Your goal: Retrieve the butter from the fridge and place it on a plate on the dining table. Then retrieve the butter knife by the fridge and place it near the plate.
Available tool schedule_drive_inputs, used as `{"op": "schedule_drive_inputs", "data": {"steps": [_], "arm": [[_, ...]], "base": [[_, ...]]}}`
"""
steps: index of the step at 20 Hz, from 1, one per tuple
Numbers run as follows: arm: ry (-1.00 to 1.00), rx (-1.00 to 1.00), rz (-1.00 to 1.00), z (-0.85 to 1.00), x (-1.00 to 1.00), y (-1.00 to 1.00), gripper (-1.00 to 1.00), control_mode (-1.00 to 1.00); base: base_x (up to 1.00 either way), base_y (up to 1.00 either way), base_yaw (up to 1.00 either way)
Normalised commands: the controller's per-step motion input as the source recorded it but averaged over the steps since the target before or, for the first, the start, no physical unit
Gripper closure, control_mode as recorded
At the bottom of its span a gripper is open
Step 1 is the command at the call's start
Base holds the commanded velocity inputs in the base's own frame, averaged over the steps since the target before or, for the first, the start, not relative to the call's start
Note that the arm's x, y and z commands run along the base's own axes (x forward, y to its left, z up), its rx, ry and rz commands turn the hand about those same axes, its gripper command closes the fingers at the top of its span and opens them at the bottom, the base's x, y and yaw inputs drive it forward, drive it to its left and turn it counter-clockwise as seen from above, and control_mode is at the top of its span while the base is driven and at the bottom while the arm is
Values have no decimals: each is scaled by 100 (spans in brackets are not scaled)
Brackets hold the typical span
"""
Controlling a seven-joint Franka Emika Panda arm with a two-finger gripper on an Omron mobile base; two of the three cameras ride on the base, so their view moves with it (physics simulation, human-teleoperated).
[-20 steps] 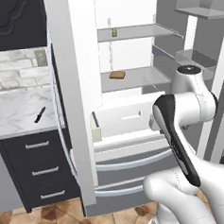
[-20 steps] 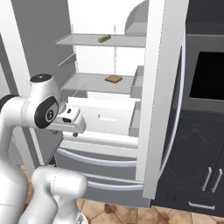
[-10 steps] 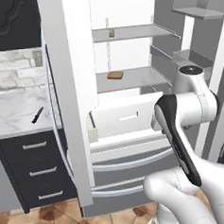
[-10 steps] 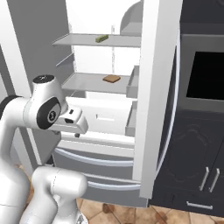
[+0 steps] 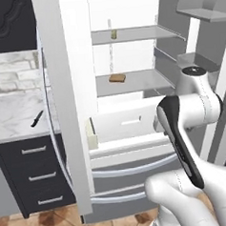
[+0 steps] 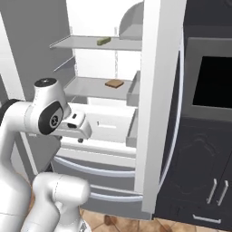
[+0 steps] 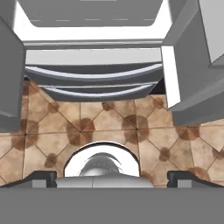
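Two base views have slid sideways, so we read the base as driving closer to the open fridge (image 5: 133, 104). Our gripper (image 7: 112, 177) hangs empty, jaws wide, pointing at the floor. We see the butter (image 6: 103, 41) on the top shelf.

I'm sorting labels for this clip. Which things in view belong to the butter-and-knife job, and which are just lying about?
Job:
- butter, on the top shelf
- fridge, doors open
- butter knife, on the marble counter left of the fridge
- pincer, open, holding nothing

Lying about:
- brown bread-like slab, on the middle shelf
- dark drawers under the counter
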Motion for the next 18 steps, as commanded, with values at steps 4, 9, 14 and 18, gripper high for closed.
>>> {"op": "schedule_drive_inputs", "data": {"steps": [4, 9, 14, 18], "arm": [[0, 0, 0, 0, 0, 0, -100, 100], [0, 0, 0, 0, 0, 0, -100, 100], [0, 0, 0, 0, 0, 0, -100, 100], [0, 0, 0, 0, 0, 0, -100, 100]], "base": [[89, 0, 0], [82, 13, 0], [76, 28, 0], [69, 27, 0]]}}
